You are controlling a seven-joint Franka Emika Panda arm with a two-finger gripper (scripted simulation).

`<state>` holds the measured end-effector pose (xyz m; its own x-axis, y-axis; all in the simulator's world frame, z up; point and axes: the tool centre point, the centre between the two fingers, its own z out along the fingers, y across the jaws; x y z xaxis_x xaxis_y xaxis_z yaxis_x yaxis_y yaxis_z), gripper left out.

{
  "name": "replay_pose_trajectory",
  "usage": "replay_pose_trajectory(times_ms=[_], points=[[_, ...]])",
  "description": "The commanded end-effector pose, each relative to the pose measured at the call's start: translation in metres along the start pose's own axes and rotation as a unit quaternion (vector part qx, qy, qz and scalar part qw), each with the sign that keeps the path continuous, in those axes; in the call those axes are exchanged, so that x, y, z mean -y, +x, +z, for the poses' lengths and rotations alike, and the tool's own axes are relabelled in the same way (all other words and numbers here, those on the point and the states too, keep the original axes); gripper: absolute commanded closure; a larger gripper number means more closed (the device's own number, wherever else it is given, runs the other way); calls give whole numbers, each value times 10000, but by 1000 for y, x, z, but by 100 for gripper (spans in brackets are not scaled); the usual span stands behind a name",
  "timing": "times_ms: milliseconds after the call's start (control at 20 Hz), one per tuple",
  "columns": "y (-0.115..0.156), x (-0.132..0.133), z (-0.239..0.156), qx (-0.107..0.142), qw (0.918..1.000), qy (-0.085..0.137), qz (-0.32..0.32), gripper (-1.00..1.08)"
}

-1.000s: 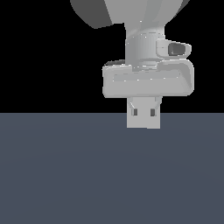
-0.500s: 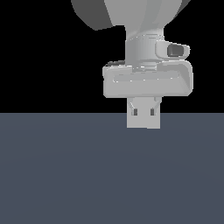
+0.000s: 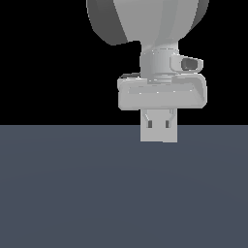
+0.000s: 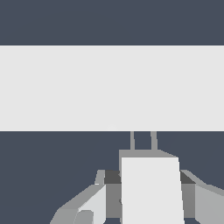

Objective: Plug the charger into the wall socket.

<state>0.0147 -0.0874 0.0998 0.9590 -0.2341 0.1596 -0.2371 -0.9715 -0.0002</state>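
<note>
1. The wall socket (image 4: 112, 87) is being cropped at both sides in the wrist view; its holes are not discernible.
2. The gripper (image 3: 159, 127) is being seen with jaws pinching the charger.
3. The charger (image 4: 151, 188) is being held just before the socket, its two prongs reaching the plate's edge.

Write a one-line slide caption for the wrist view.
Charger held between the jaws, two prongs pointing at the wide light-grey wall socket face ahead.

No readable text, labels, brands, numbers or signs in either view.
</note>
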Motion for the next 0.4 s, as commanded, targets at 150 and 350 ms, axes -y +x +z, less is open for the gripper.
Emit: replay_pose_trajectory(times_ms=[150,350], points=[[13,0,2,-1,10000,0,-1,108],[15,0,2,-1,10000,0,-1,108]])
